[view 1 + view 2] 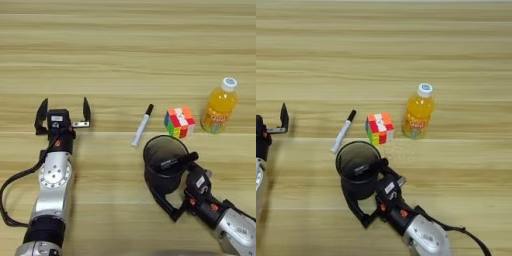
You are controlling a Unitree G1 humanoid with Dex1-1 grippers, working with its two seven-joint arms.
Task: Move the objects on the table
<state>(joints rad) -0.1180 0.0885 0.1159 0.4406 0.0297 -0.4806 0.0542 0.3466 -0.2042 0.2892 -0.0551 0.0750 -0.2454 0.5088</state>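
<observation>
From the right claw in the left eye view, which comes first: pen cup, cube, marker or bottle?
From the right gripper:
1. Pen cup, gripped between its jaws.
2. Puzzle cube, beyond the cup.
3. Marker, lying farther left; close to the cube's rank.
4. Orange-drink bottle, far right.

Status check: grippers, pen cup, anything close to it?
Right gripper shut on pen cup. Left gripper open, apart. Marker, cube, bottle lined up just beyond.

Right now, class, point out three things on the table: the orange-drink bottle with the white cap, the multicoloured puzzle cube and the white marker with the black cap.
Orange-drink bottle with white cap [218,110]: left eye view, orange body.
Multicoloured puzzle cube [180,122]: left eye view, top face.
White marker with black cap [342,133]: right eye view, white barrel.
</observation>
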